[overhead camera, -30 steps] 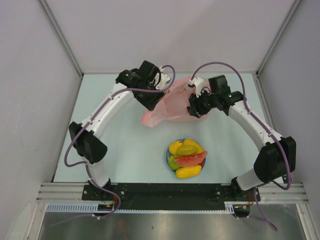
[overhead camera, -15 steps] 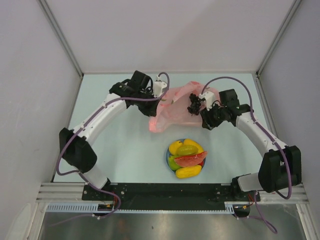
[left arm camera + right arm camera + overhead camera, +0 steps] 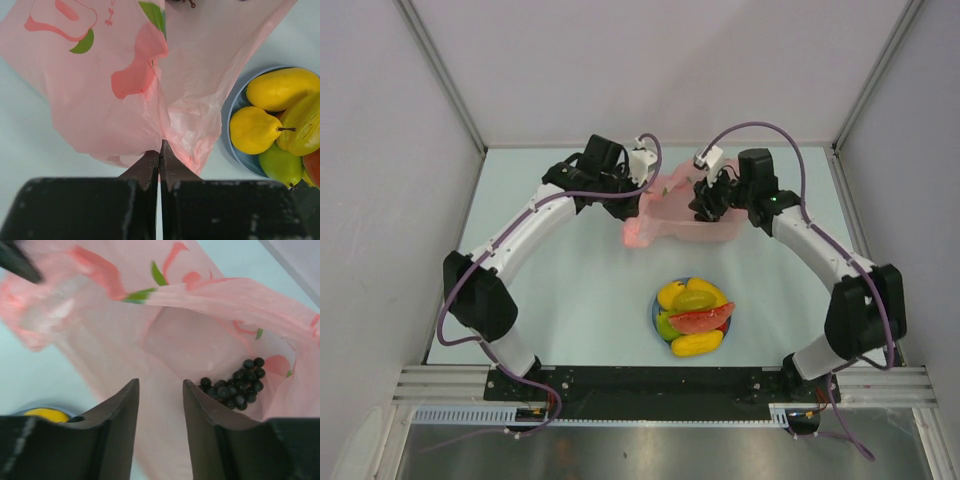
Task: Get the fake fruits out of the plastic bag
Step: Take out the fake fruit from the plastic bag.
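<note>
The pink plastic bag point(image 3: 675, 215) lies at the back of the table between both arms. My left gripper point(image 3: 160, 148) is shut on a pinched fold of the bag point(image 3: 125, 75) at its left edge point(image 3: 638, 195). My right gripper point(image 3: 160, 384) is open over the bag's mouth point(image 3: 705, 205), with the film and some grapes behind its jaws. A dark grape bunch point(image 3: 237, 385) lies inside the bag point(image 3: 175, 340), just right of my right finger. Other fake fruits, yellow point(image 3: 697, 343), green point(image 3: 695, 299) and a red watermelon slice point(image 3: 702, 320), are piled on the blue plate point(image 3: 654, 312).
The blue plate point(image 3: 231, 135) sits close in front of the bag, holding a yellow fruit point(image 3: 282, 87), a yellow pear point(image 3: 252, 130) and a green one point(image 3: 277, 162). White walls enclose the table on three sides. My left fingertip point(image 3: 17, 262) shows at the bag's far edge.
My left gripper has shut on the bag's edge. My right arm swung out and back over the bag's mouth, jaws narrowing a little. The bag now lies lower and narrower.
</note>
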You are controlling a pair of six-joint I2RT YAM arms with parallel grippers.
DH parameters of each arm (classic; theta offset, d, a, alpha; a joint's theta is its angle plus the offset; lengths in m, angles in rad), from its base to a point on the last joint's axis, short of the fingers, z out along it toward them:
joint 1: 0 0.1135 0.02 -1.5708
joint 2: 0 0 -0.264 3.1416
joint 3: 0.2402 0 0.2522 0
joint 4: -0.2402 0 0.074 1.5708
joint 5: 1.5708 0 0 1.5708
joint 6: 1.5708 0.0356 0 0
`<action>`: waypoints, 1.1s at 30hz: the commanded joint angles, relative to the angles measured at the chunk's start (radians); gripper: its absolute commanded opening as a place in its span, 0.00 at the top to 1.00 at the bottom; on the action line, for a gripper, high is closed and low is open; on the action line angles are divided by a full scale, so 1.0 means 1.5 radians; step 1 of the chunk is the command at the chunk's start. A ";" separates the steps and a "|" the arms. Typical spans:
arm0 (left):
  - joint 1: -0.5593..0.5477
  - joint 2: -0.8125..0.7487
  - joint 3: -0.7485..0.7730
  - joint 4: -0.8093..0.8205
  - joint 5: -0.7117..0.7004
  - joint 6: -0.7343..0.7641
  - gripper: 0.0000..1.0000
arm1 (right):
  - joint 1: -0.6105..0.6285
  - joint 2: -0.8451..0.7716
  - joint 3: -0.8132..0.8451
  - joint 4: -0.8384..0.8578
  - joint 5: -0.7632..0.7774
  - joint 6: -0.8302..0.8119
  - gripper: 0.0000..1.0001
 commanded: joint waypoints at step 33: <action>-0.015 0.059 0.042 0.029 -0.046 0.020 1.00 | -0.090 0.247 -0.008 0.075 0.018 -0.541 0.34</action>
